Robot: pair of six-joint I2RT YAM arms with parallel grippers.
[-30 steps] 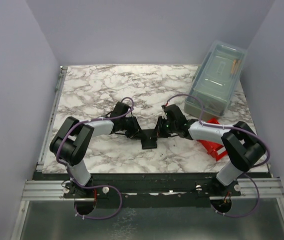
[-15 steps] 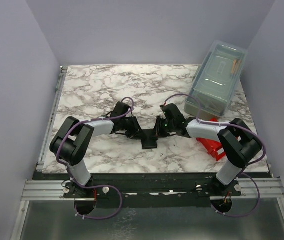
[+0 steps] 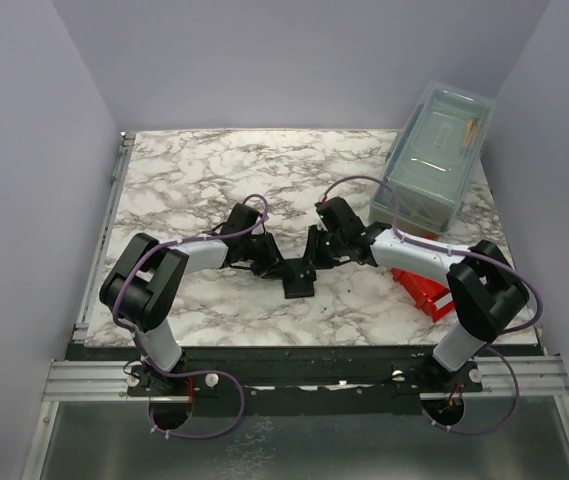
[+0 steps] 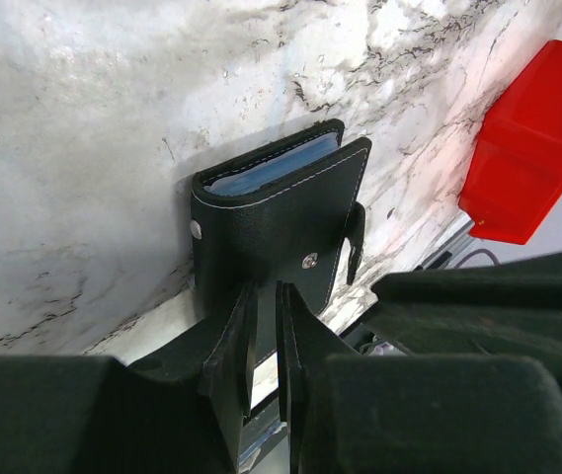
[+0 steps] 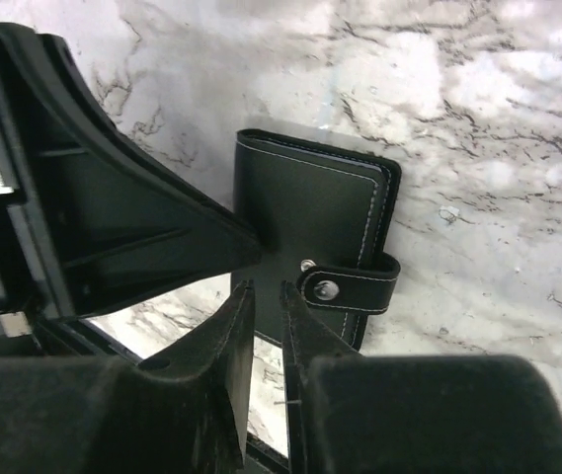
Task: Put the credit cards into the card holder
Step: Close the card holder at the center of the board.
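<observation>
Black-and-white arms (image 3: 199, 255), purple cables (image 3: 255, 199)

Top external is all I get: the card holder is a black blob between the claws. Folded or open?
Observer: Folded. The left wrist view shows the card holder with its covers slightly parted at the far edge and a pale blue panel showing inside.
Operator: Strap snapped?
Observer: No. The strap sticks out loose from the side, off the snap stud.
Operator: Left claw on it?
Observer: Looks so. The left claw has its fingers nearly together, resting on the holder's cover.
</observation>
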